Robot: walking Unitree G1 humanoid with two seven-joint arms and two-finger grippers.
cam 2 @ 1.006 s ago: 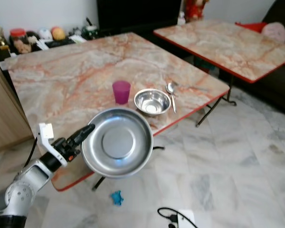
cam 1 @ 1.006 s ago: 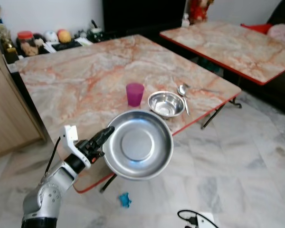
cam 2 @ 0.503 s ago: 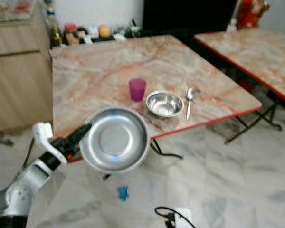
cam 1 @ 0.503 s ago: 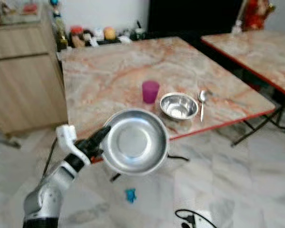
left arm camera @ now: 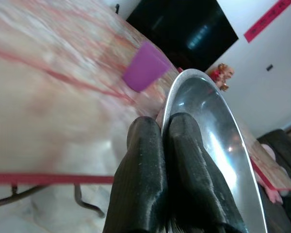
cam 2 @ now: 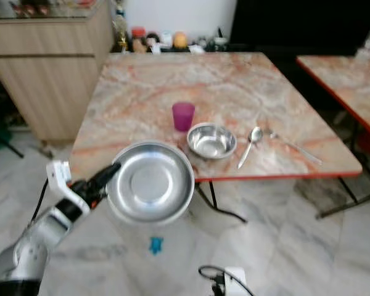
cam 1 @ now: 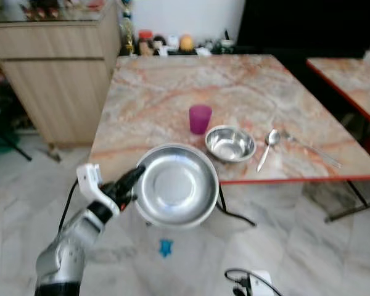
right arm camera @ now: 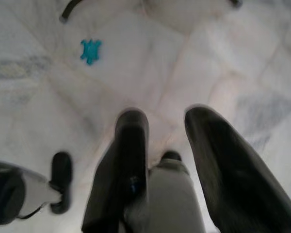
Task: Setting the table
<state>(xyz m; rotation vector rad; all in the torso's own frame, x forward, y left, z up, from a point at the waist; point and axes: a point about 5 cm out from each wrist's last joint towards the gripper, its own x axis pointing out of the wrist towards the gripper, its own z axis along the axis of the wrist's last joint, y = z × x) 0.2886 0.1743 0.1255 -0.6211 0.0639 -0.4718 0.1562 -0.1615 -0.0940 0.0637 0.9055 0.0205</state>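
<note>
My left gripper (cam 1: 133, 179) is shut on the rim of a wide steel plate (cam 1: 176, 185), holding it tilted in front of the near edge of the marble table (cam 1: 160, 102). In the left wrist view the two black fingers (left arm camera: 150, 165) pinch the plate's rim (left arm camera: 203, 121). On the table stand a purple cup (cam 1: 200, 118), a small steel bowl (cam 1: 230, 143) and a spoon (cam 1: 268, 145) side by side near the front edge. My right gripper (right arm camera: 165, 131) hangs open above the floor.
A wooden cabinet (cam 1: 58, 65) stands left of the table. A second marble table (cam 1: 351, 77) is at the right. Small items (cam 1: 179, 44) line the wall behind the table. A blue toy (cam 1: 166, 248) lies on the tiled floor.
The whole view has swung: the table now faces me squarely and the cabinet has come into view at the left. The plate stays held in my left gripper.
</note>
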